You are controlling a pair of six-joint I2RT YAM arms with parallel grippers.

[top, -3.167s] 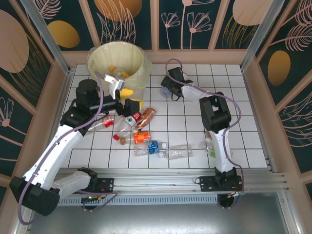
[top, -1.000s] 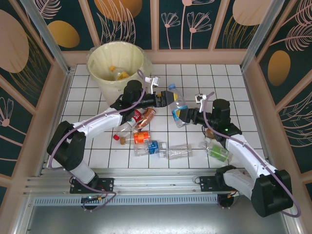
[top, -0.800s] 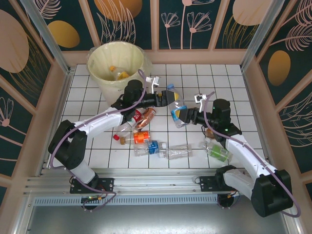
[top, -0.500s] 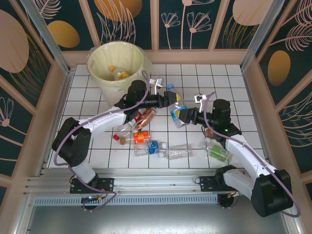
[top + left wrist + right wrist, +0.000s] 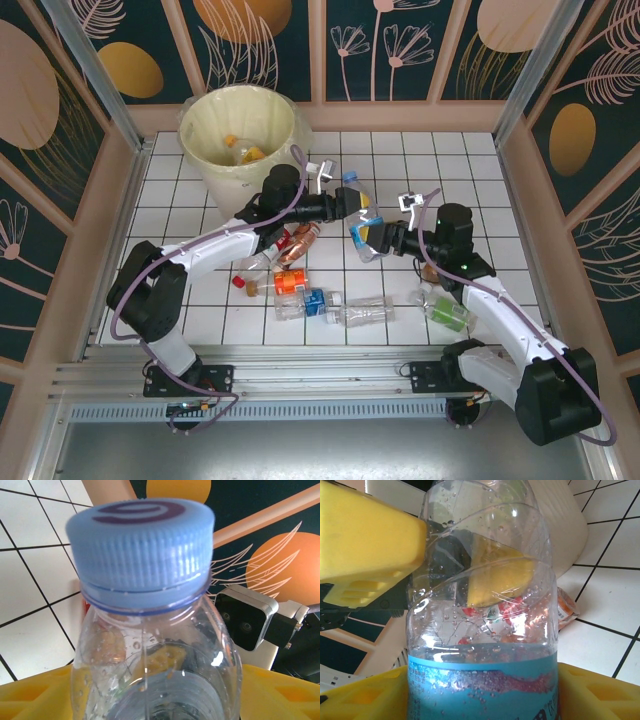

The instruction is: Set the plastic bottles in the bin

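A clear plastic bottle (image 5: 358,213) with a blue label and pale blue cap (image 5: 140,545) hangs in mid-air over the table's middle, held from both sides. My left gripper (image 5: 351,199) is shut on its clear upper part just below the cap, and its yellow fingers (image 5: 30,692) flank the bottle (image 5: 150,645). My right gripper (image 5: 369,235) is shut on the labelled lower part (image 5: 480,680). In the right wrist view the left gripper's finger (image 5: 370,540) presses the bottle's shoulder. The cream bin (image 5: 203,108) stands at the back left, with a few bottles inside.
Several loose bottles lie on the white tiled table: red-labelled ones (image 5: 293,240), an orange one (image 5: 290,282), a blue one (image 5: 315,300), a clear one (image 5: 366,312), a green one (image 5: 447,311) by the right arm, and one (image 5: 214,252) under the left arm. Wooden walls ring the table.
My left gripper has reached in from the left and shut its jaws on the bottle's upper part. The bottle and my right gripper have moved up and toward the front.
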